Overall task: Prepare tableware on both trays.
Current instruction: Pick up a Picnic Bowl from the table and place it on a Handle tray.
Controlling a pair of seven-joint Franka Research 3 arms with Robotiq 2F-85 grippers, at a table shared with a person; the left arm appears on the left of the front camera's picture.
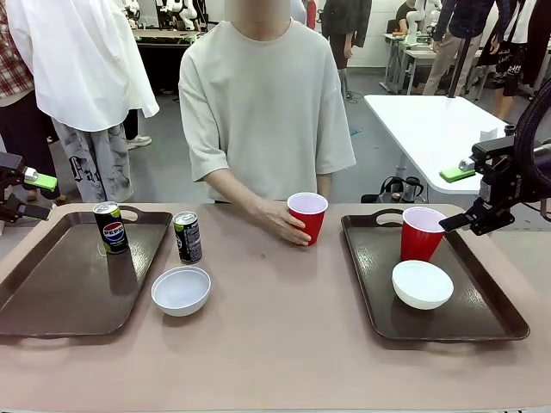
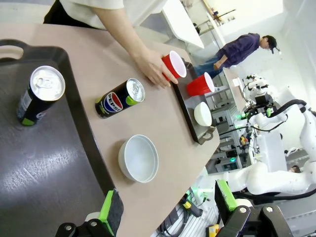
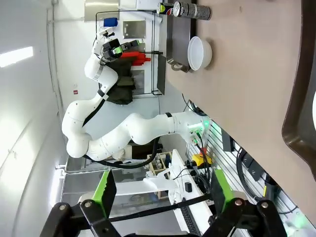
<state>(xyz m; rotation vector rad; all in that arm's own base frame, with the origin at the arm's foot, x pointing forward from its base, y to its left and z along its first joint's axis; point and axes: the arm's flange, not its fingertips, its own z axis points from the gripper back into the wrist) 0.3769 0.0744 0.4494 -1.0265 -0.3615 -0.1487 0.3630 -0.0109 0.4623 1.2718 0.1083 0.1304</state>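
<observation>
- Right gripper hangs open beside the cup on the right tray; a bowl sits in front of that cup.
- Left gripper is open, raised past the left tray's far corner.
- Tray can reads "pepsi"; the table can seems the same brand.
- Second bowl lies on the bare table; a person's hand holds the second cup mid-table.
</observation>
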